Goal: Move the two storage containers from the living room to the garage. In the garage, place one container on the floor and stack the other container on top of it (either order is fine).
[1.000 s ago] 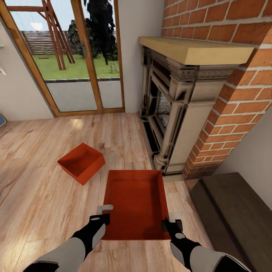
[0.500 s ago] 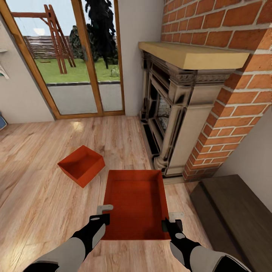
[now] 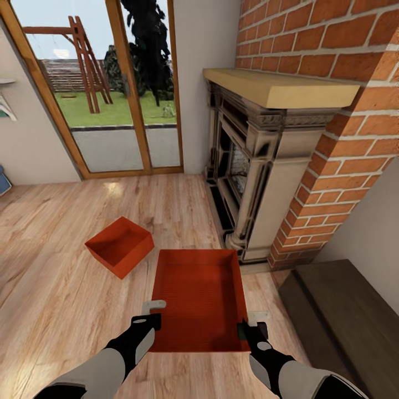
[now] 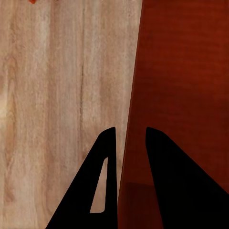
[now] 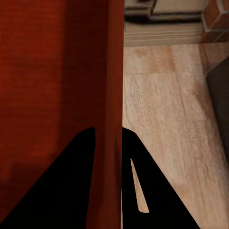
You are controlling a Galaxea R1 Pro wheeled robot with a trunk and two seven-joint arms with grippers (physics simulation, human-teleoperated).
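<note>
Both pincers clamp the orange-red, ribbed-bottomed, lidless container (image 3: 199, 299).

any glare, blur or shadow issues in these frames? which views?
Head view: sharp, a soft bright patch on the wood-plank floor near the glass door; straight lines lean toward the edges. Left wrist view: the fingers read as flat black silhouettes with no detail, astride the held container wall. Right wrist view: same black fingers, fireplace base soft and blurry.
</note>
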